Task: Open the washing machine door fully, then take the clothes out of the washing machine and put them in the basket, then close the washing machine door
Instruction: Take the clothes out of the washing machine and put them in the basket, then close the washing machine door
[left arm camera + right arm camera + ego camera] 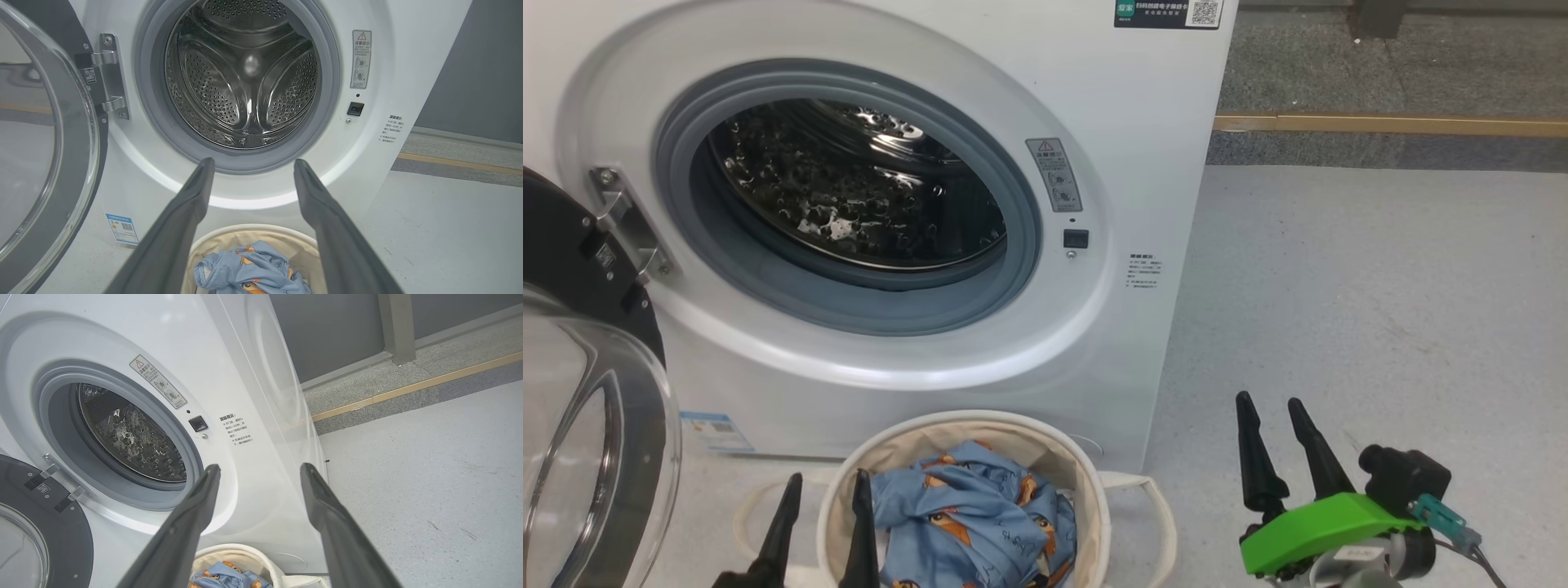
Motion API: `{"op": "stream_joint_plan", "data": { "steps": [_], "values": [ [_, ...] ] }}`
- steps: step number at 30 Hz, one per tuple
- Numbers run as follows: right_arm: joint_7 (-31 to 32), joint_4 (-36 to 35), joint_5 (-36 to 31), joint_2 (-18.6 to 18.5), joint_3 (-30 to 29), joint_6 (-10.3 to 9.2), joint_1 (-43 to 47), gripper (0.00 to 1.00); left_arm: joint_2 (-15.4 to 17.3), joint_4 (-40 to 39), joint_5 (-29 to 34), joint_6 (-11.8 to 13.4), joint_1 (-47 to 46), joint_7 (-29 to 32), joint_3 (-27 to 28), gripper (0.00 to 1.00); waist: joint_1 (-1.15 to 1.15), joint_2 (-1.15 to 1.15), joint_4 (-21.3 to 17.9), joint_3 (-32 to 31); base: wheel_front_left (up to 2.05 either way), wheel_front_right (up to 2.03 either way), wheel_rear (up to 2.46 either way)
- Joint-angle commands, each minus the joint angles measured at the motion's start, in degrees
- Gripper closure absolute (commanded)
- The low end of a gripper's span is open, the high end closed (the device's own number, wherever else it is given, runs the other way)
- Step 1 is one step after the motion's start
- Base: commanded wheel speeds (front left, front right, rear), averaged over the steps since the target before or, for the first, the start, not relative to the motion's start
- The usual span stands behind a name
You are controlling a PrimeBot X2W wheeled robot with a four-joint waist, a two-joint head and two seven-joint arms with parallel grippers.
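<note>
The white washing machine (1127,122) stands with its round door (580,425) swung wide open to the left, black ring and clear glass facing out. Its steel drum (245,77) looks bare inside. On the floor in front sits the cream basket (1086,482) holding light blue clothes (980,514) with brown and orange prints. My left gripper (825,486) hovers open over the basket's left rim, nothing between its fingers. My right gripper (1267,407) stands open above the floor, right of the basket. The wrist views show both grippers (251,163) (261,469) pointed at the washer front.
Grey floor (1380,310) stretches to the right of the washer, ending at a wooden strip (1388,124) and darker carpet. The door's hinge (625,224) sits at the left of the opening. A blue label (715,431) is stuck low on the washer front.
</note>
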Motion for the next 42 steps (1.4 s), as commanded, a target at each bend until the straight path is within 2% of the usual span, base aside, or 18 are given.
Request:
{"op": "stream_joint_plan", "data": {
  "steps": [1, 11, 17, 20, 30, 35, 42],
  "values": [
    [-0.7, -1.6, 0.2, 0.3, 1.5, 0.18, -1.2, 0.00, 0.1, -1.9, -0.4, -0.1, -1.5, -0.3, 1.5, 0.00, 0.00, 0.00, 0.0, 0.0, 0.00, 0.00, 0.00],
    [-0.7, -1.3, 0.1, 0.3, 1.8, 0.18, -1.3, 0.00, 0.1, -1.0, -1.3, -0.2, -1.7, -0.3, 1.3, 0.00, 0.00, 0.00, 0.0, 0.3, 0.00, 0.00, 0.00],
    [-0.7, -1.3, 0.3, 0.3, 1.8, 0.18, -1.4, 0.00, 0.1, -0.2, -5.2, -0.2, -2.0, -0.3, 1.8, 0.00, 0.00, 0.00, 0.2, 0.4, -0.09, 0.26, -0.17],
    [-0.7, -1.3, 0.4, 0.3, 1.9, 0.18, -1.4, 0.00, 0.1, -0.4, -4.9, -0.3, -2.1, -0.3, 1.9, 0.00, 0.00, 0.00, 0.3, 0.5, -0.63, 0.86, -0.23],
    [-0.7, -1.0, 0.3, 0.3, 2.0, 0.18, -1.6, 0.00, 0.1, -0.7, -4.5, 0.5, -2.3, -0.3, 1.4, 0.00, 0.00, 0.00, 0.8, 1.1, -1.53, 1.71, -0.18],
    [-0.7, -0.4, 0.1, 0.3, 2.1, 0.18, -1.7, 0.00, 0.1, -1.3, -1.0, 1.0, -2.9, -0.3, 1.0, 0.00, 0.00, 0.00, 1.2, 1.5, -1.95, 2.08, -0.13],
    [-0.7, -0.2, 0.0, 0.3, 2.1, 0.18, -1.9, 0.00, 0.1, -2.8, 0.5, 1.7, -3.2, -0.3, 0.6, 0.00, 0.00, 0.00, 1.8, 2.1, -1.28, 1.28, 0.00]
  ]
}}
